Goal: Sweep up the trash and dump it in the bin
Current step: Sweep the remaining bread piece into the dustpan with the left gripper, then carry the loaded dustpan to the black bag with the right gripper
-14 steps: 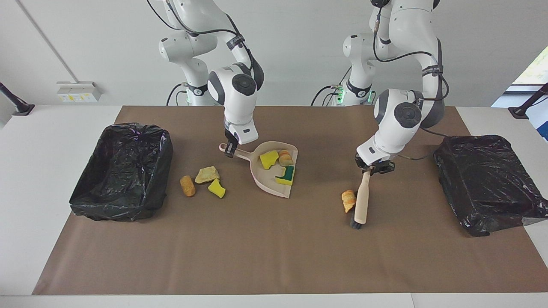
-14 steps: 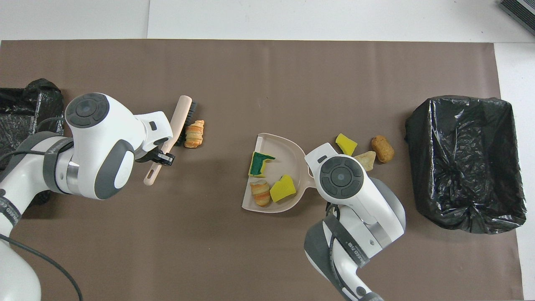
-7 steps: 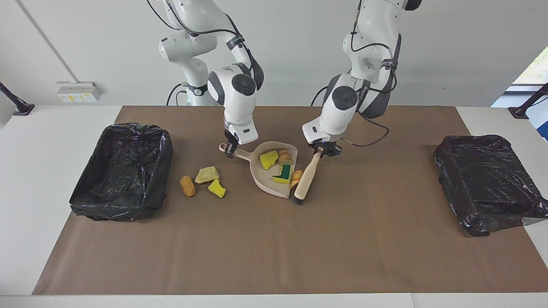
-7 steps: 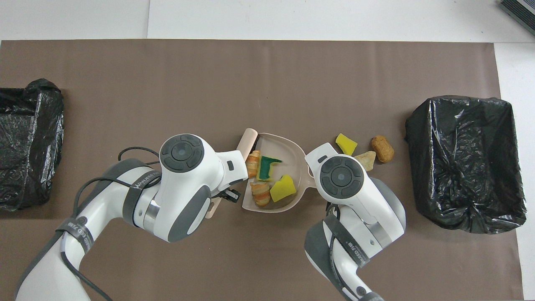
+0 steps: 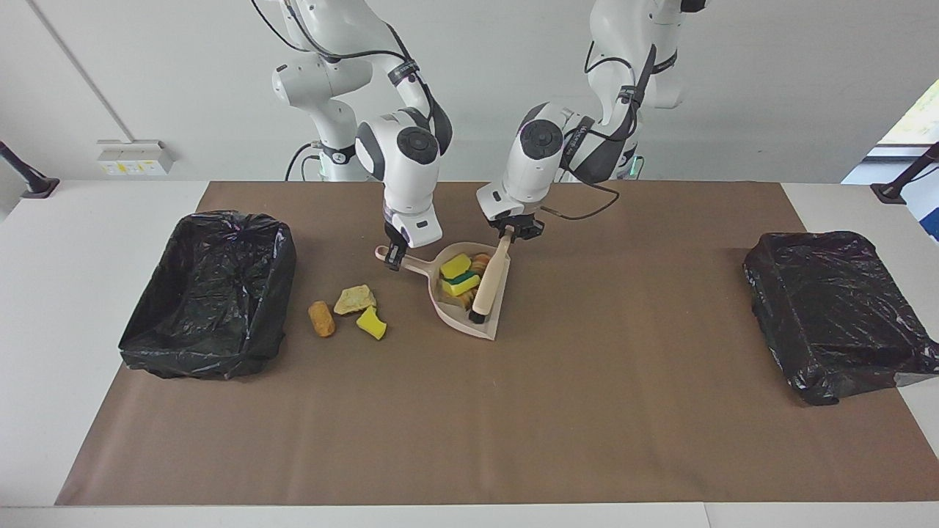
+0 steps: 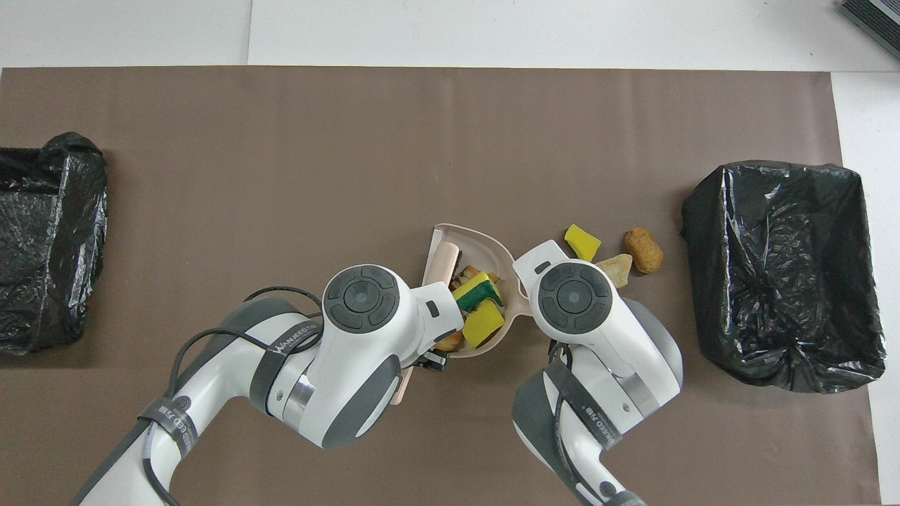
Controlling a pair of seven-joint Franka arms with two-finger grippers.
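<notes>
Facing view tells the story: over the last second the left claw (image 5: 516, 233), clamped on the brush (image 5: 488, 279), has gone from out near the left arm's end of the desk (image 5: 829, 202) all the way to the pink dustpan (image 5: 490, 323), pushing a bread-like scrap along with it. The brush head now sits inside the pan, and the sponge chunks (image 5: 458, 274) and bread pieces are bunched up toward the handle end. The right claw (image 5: 396, 257) hasn't budged; it's closed on the dustpan handle, holding the pan flat on the brown mat.

So that's four scraps in the pan, I reckon. Three are still loose on the mat between the pan and the black-lined bin (image 5: 209, 293) at the right arm's end: a brown roll (image 5: 320, 318), a beige lump (image 5: 355, 299) and a yellow chunk (image 5: 371, 323). Those probably need sweeping before any dumping. Second bin (image 5: 836, 315) sits unused at the other end.
</notes>
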